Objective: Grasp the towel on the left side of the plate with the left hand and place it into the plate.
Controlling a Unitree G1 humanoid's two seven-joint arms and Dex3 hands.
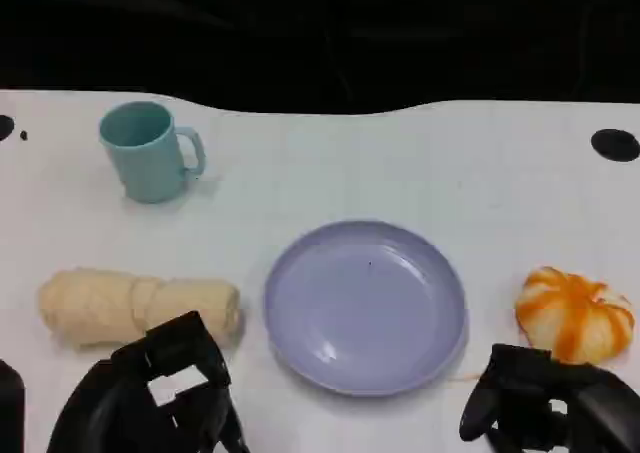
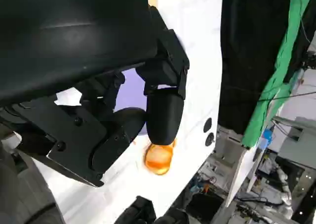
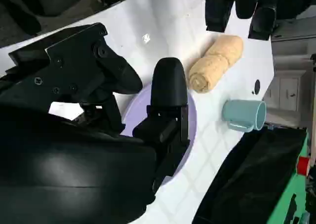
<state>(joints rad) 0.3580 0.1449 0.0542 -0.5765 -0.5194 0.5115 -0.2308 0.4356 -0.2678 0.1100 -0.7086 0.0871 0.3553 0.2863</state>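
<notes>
So from my head view, the rolled-up cream towel (image 1: 138, 308) is lying on the white tabletop (image 1: 420, 163) just left of the lavender plate (image 1: 366, 306), not touching it. My left hand (image 1: 150, 398) is hovering at the near edge right by the towel's near side, fingers closed, nothing in it. My right hand (image 1: 550, 403) sits at the near right, just in front of an orange-and-white striped round thing (image 1: 575, 313) that looks like a pumpkin-shaped toy; I can't tell how far that hand's fingers are curled, but it's got nothing in it either. There's a light teal mug (image 1: 148, 151) at the far left, well away from the plate, handle pointing right.

My left wrist view is mostly my own hand's shell and fingers (image 2: 165, 115), with a sliver of the plate (image 2: 126, 85) between them and the orange toy (image 2: 159, 158) beyond. It also catches what the head view misses: off the tabletop's edge there's a black curtain, a green cloth (image 2: 276, 70) hanging, and some cluttered gear and cables on the floor.

My right wrist view gives the towel end-on (image 3: 215, 63), so you see the spiral of the roll, with the left hand's fingertips (image 3: 237, 9) hanging just over it, not touching. The mug (image 3: 243, 114) is beside it, plate (image 3: 190, 115) peeking out behind my right fingers (image 3: 169, 88).

Two black round marks sit on the tabletop near the far corners.
</notes>
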